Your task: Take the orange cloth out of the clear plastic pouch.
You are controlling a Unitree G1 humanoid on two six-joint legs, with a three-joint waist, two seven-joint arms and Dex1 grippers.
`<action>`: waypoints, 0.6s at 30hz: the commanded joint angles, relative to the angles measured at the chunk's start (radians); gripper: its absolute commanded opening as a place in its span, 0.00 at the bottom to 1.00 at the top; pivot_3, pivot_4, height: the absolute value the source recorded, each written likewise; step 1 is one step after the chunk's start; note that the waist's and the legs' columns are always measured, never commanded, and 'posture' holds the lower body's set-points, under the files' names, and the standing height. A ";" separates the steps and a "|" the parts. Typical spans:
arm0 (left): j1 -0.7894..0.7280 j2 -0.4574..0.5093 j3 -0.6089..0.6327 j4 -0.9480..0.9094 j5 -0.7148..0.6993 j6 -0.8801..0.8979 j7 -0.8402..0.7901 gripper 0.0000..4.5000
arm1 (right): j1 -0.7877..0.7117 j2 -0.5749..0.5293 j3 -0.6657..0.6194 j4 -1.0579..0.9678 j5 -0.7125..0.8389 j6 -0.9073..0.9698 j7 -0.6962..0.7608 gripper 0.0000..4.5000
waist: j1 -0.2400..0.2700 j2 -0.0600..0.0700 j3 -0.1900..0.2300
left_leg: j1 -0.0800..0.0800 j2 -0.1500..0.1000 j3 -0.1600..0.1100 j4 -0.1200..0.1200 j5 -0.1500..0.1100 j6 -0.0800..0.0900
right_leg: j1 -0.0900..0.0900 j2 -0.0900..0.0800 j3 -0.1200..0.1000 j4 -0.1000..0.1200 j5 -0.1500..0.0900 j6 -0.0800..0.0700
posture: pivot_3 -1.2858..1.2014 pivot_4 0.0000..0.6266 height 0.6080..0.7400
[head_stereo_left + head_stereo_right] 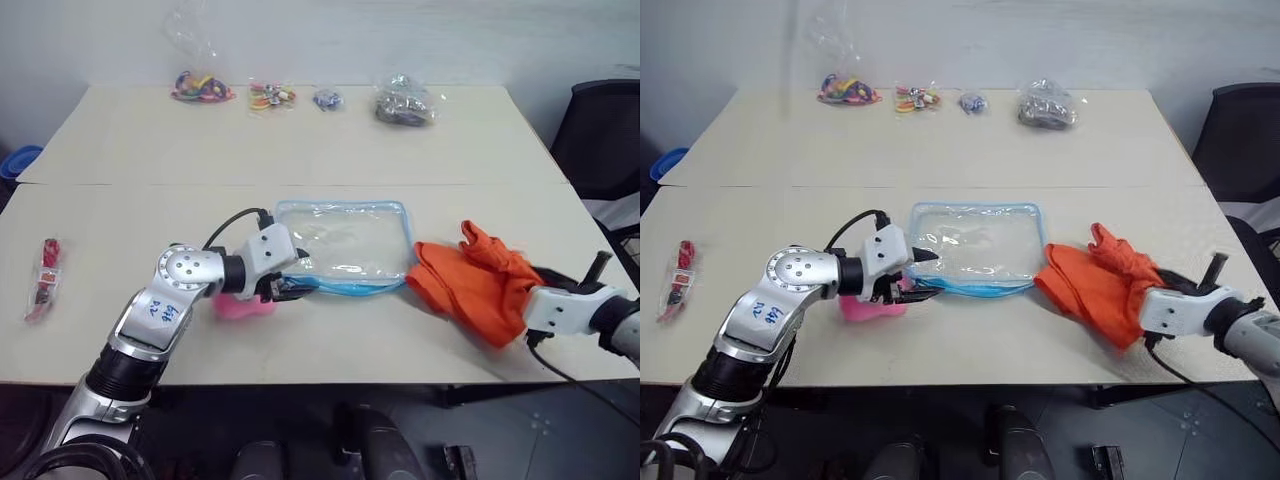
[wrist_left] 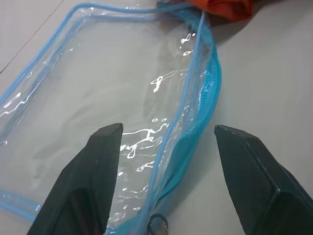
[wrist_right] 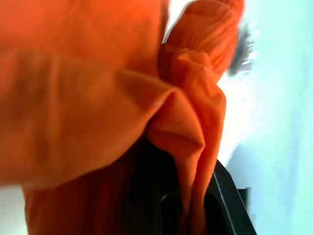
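Right now I see the orange cloth (image 1: 478, 283) fully outside the clear plastic pouch (image 1: 345, 240), bunched on the table (image 1: 300, 150) just beside the pouch's right end; its nearest fold looks to touch the blue edging, though I cannot be sure of contact; my right gripper (image 3: 183, 196) is pressed together on a fold of that cloth, the fabric draped over its black fingers (image 3: 230, 205) in the right wrist view; the cloth trails from the gripper back toward the pouch, partly lifted and partly resting on the tabletop; my left gripper (image 2: 168, 132) has its jaws spread, holding nothing, one finger (image 2: 93, 171) over the clear sheet and the other over bare table, with the pouch's blue zipper edge running between them; the pouch lies flat near the table's middle, its near edge gaping a little; a pink plush toy (image 1: 243, 305) sits under my left wrist, just beside the pouch's near left corner; a small red packet (image 1: 45, 277) lies well apart at the left edge; several clear bags of trinkets (image 1: 205, 85) line the far side of the table.
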 commanded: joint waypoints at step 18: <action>-0.019 -0.074 0.026 -0.015 -0.004 -0.037 0.051 0.70 | -0.116 -0.009 0.035 0.195 -0.093 0.212 -0.073 0.00 | 0.036 0.002 0.000 | -0.001 -0.001 0.003 0.002 -0.001 0.003 | -0.002 -0.002 0.000 0.000 0.004 -0.001 | 0.52 0.24 1.00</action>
